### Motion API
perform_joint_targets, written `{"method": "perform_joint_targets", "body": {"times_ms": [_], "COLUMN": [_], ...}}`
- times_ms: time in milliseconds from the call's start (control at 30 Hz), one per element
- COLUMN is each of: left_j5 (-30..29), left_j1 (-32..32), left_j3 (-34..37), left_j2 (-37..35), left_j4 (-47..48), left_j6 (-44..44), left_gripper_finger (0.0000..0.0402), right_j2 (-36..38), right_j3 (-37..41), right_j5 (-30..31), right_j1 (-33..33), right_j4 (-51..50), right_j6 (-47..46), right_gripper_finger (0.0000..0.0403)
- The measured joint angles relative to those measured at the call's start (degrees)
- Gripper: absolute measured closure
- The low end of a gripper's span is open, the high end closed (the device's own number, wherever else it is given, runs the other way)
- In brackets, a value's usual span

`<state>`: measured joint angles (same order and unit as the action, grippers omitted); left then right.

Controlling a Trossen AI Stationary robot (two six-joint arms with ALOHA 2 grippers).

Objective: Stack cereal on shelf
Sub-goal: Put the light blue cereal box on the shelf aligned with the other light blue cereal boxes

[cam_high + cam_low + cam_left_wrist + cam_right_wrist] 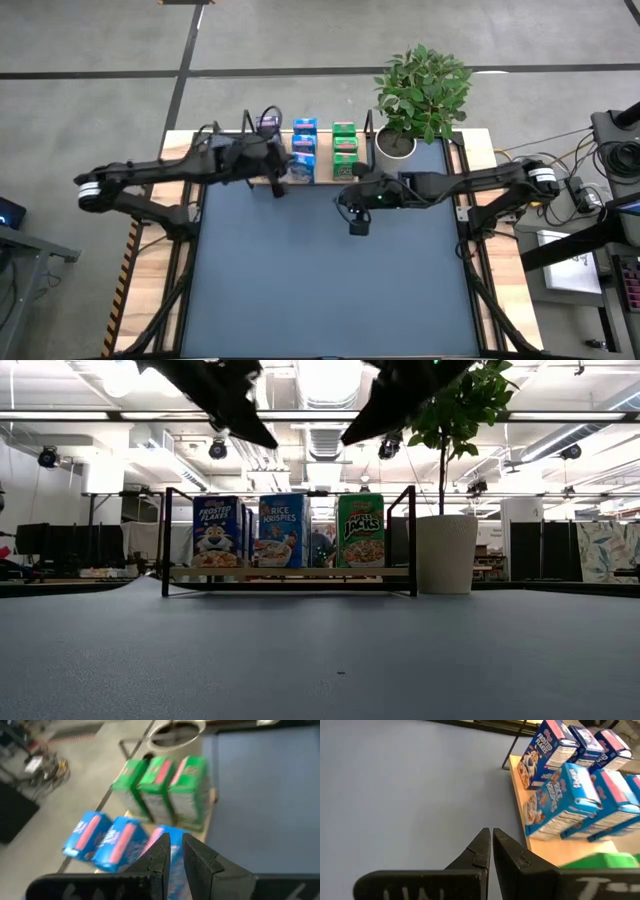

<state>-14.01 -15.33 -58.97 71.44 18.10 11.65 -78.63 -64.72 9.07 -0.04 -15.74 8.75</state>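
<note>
Blue mat lies bare; left hand and right hand held apart.

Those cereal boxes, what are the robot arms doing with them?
The cereal boxes stand in three rows on the shelf: dark blue Frosted Flakes, light blue Rice Krispies and green Apple Jacks. Neither arm holds anything. The left gripper hovers over the light blue row with its fingers nearly together. The right gripper hangs above the blue mat in front of the shelf, also closed and empty. A potted plant stands beside the shelf.
</note>
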Motion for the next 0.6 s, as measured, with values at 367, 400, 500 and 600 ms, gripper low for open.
{"method": "perform_joint_targets", "body": {"times_ms": [367, 400, 500, 600], "left_j5": [0.01, 0.02, 0.01, -0.01], "left_j1": [8.49, 8.80, 9.06, 9.06], "left_j3": [17.69, 18.80, 21.07, 22.72], "left_j2": [-12.68, -13.37, -15.22, -16.56], "left_j4": [-18.57, -19.67, -21.85, -22.12], "left_j6": [-2.02, -2.14, -2.89, -3.68], "left_gripper_finger": [0.0369, 0.0369, 0.0369, 0.0369], "right_j2": [-10.21, -11.56, -15.49, -18.85], "right_j3": [1.18, 0.11, -3.09, -6.40], "right_j5": [4.22, 6.12, 10.12, 10.54], "right_j1": [-2.16, -2.25, -2.65, -3.35], "right_j4": [15.04, 15.19, 15.05, 14.98], "right_j6": [-1.03, -0.17, 2.20, 4.06], "right_gripper_finger": [0.0392, 0.0392, 0.0392, 0.0392]}}
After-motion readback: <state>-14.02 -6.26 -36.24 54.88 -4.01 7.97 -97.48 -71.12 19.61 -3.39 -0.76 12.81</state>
